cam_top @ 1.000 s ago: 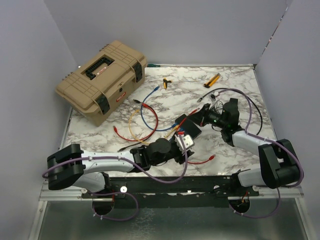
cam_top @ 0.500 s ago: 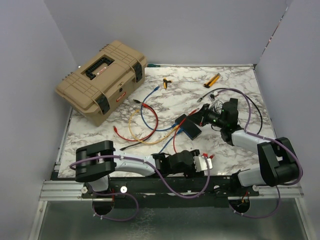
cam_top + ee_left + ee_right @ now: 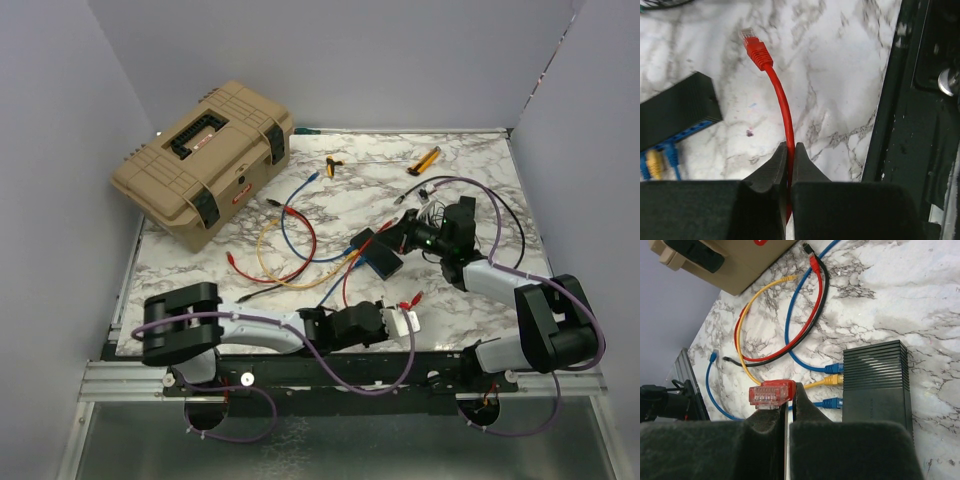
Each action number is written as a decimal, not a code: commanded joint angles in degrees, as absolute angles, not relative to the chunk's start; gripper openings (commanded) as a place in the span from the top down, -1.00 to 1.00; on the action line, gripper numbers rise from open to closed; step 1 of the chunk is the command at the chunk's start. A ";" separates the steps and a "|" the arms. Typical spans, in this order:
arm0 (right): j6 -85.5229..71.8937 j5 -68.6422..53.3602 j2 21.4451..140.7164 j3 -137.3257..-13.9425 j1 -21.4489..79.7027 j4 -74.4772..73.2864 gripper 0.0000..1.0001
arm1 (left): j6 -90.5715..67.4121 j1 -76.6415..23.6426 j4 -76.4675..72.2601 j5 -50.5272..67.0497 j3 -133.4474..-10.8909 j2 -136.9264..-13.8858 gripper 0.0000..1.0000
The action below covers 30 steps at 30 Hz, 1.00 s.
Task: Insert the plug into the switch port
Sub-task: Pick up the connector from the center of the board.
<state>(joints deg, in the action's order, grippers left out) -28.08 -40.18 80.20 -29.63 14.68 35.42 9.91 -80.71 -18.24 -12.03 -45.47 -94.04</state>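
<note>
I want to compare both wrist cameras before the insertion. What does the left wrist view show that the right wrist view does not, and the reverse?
Only the left wrist view: the left tool shut on a red cable behind its end plug, and the black rail. Only the right wrist view: the right tool shut on a red plug, and the tan toolbox. Both: the black switch box with plugs inserted, and the marble table.

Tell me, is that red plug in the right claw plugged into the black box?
Out: the red plug sits in the right gripper, apart from the black box.
</note>
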 commanded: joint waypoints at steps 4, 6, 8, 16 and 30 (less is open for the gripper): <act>-25.70 -37.69 78.67 -28.93 14.84 31.11 0.99 | 2.38 -77.68 -31.54 -21.07 -34.08 -74.77 1.00; -25.64 -37.72 78.59 -28.75 14.85 29.72 0.99 | -2.17 -74.41 -33.92 -23.21 -30.69 -70.74 1.00; -25.51 -37.27 78.37 -28.66 14.84 27.36 0.99 | -7.68 -70.82 -35.44 -25.65 -27.43 -67.37 1.00; -27.41 -31.66 74.40 -28.89 15.55 10.11 0.99 | -34.85 -58.42 -33.32 -31.75 -16.59 -59.47 0.99; -41.92 -25.44 76.48 -27.25 22.38 7.57 0.99 | -49.47 -45.88 -16.64 -27.49 -18.81 -64.64 -0.13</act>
<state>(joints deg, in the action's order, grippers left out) -36.10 -29.12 74.76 -27.49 21.39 8.71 -47.20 -46.92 -23.44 -29.28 -16.16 -62.85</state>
